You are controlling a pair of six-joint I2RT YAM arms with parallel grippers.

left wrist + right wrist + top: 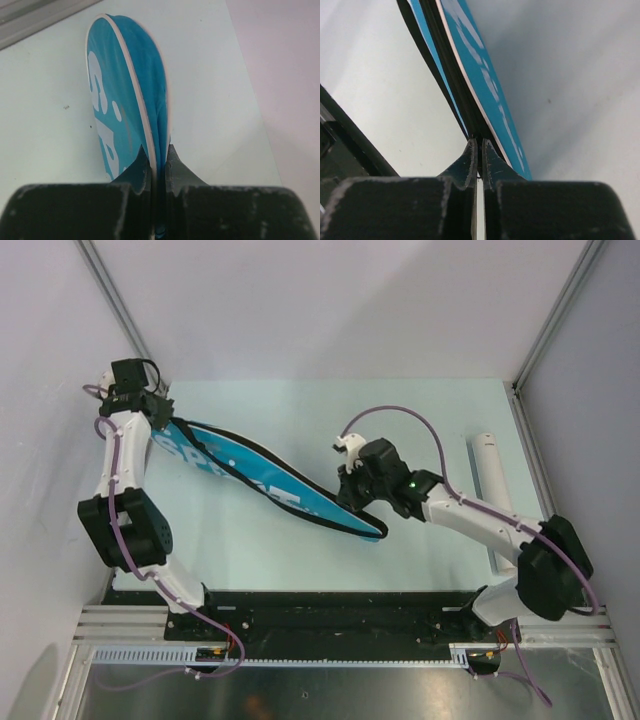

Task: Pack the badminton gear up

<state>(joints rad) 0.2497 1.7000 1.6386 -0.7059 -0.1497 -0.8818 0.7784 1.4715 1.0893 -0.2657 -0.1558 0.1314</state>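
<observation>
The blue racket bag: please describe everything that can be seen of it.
The blue racket bag is a long, flat pouch of soft blue fabric with large white lettering, white piping and a black edge. It runs diagonally over the table, from far left to near centre, turned on its edge. The left gripper is shut on its rounded far end, the right gripper on its narrow near end. Whether it touches the table cannot be told.

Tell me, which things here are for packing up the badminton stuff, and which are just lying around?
For the job:
- blue racket bag, pinched at its two ends by the left gripper and the right gripper
- long white tube, lying off to the right

Just around:
- table
- purple cables on the arms
- grey walls
</observation>
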